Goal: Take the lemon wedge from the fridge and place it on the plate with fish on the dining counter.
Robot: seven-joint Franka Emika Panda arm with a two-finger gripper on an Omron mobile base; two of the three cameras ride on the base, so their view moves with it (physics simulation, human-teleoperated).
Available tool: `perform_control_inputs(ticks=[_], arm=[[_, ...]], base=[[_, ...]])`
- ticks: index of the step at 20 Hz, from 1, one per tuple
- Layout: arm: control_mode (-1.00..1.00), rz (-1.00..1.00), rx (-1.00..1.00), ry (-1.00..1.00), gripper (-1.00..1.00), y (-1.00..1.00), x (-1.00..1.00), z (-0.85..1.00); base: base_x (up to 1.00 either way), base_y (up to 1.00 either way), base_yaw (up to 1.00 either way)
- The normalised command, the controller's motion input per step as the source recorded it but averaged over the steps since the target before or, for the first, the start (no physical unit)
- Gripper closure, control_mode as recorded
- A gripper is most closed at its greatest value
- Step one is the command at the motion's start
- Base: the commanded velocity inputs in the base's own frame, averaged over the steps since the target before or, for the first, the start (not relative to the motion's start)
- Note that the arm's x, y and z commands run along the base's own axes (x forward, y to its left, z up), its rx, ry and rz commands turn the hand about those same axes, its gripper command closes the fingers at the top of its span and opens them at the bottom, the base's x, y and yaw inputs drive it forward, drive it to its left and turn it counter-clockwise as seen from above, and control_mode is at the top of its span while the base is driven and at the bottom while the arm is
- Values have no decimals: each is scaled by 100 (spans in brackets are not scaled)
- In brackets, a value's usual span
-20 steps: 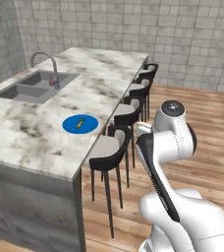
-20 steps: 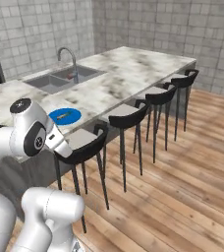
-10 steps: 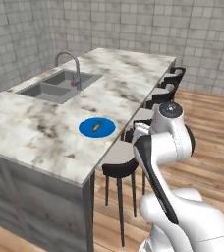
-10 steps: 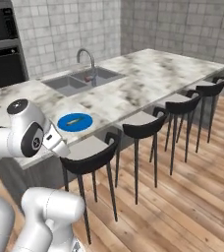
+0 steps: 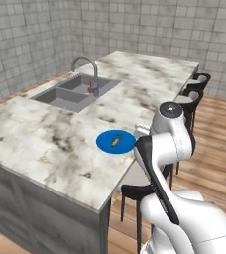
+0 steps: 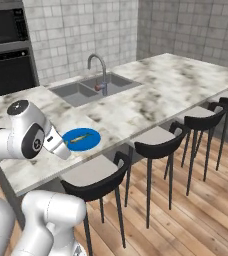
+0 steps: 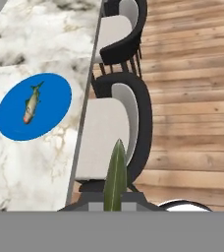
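In the hand view a thin yellow-green lemon wedge (image 7: 116, 170) stands between the tips of my gripper (image 7: 116, 198), which is shut on it. The hand hangs over a stool seat just off the edge of the dining counter (image 7: 30, 44). Up and to the left of it lies the blue plate (image 7: 52, 106) with the fish (image 7: 32, 104) on it. From the base cameras the plate (image 5: 105, 144) (image 6: 92, 136) and fish (image 5: 116, 140) (image 6: 78, 139) sit near the counter's (image 5: 45, 144) stool-side edge, close beside my white hand (image 6: 56, 145). The fridge is out of view.
A steel sink (image 5: 75, 92) with a curved faucet (image 5: 87, 67) is set into the marble farther back. Black stools (image 6: 161, 142) (image 7: 121, 115) line the counter's near side over a wooden floor. Black wall ovens (image 6: 6, 50) stand behind.
The whole picture has shifted as the base drove up to the counter, so the plate and sink now look larger and nearer. The gripper has stayed shut on the wedge.
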Motion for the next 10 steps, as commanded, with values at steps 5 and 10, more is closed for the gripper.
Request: perform_control_inputs(ticks=[5, 10], arm=[[100, 0, 0, 0, 100, 0, 0, 0], [100, 0, 0, 0, 100, 0, 0, 0]], base=[[67, 48, 15], [75, 14, 8]])
